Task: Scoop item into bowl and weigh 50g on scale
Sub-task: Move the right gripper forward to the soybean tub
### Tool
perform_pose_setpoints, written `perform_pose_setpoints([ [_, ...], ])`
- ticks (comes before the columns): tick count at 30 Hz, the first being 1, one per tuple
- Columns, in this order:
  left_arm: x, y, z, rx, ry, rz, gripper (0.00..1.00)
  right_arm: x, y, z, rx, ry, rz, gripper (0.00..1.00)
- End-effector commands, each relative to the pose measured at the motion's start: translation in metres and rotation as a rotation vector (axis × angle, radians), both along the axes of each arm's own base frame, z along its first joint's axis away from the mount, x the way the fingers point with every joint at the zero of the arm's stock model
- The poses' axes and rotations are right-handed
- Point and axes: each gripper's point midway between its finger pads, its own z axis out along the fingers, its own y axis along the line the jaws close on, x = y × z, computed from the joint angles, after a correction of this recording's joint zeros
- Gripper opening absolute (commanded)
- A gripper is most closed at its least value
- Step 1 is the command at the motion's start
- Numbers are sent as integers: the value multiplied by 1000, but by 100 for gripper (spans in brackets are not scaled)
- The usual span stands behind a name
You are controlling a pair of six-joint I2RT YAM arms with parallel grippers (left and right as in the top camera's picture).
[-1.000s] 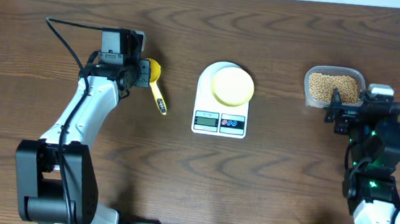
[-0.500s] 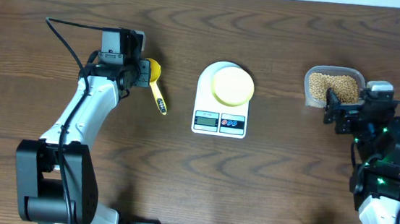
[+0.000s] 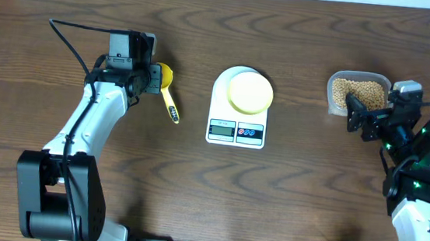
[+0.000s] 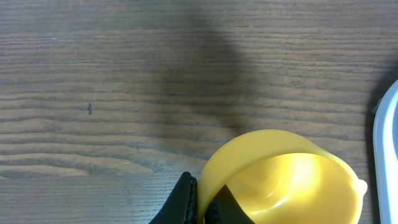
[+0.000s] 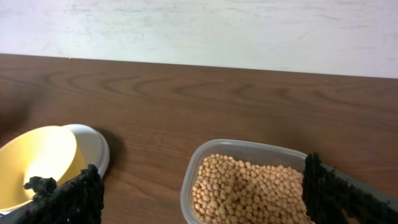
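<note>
The tan beans (image 3: 358, 92) fill a clear plastic container (image 3: 333, 92) at the right; they also show in the right wrist view (image 5: 249, 190). My right gripper (image 3: 358, 117) (image 5: 202, 186) is open wide just in front of the container, empty. The pale-yellow bowl (image 3: 249, 91) (image 5: 37, 158) sits on the white scale (image 3: 236, 130), empty. My left gripper (image 3: 153, 78) (image 4: 202, 202) is shut on the rim of the bright yellow scoop (image 3: 166, 76) (image 4: 283, 177), left of the scale; the scoop's cup is empty.
The scoop's handle (image 3: 172, 109) points toward the table's front. The scale's white edge (image 4: 387, 155) shows at the right of the left wrist view. A pale wall (image 5: 199, 28) runs behind the table's far edge.
My right arm's wrist has swung to the right and turned, with its fingers staying in front of the bean container. The left arm and the scoop have not moved.
</note>
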Motion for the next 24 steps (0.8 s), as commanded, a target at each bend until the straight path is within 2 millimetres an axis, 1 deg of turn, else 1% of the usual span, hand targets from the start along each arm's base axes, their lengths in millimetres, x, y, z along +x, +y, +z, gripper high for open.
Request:
perform_pose_setpoints([
  [1,2,-1,10,-9,-24,4,8,8,4,14,5,-27,49,99],
  [8,2,-1,10,-9,-24,4,8,17,6,9,35,36,80,99],
  [12,2,-1,10,-9,-24,4,8,21,9,12,46,37,107,99],
  [24,2,-1,10,-9,-24,4,8,19,16,15,61,30,147,99],
])
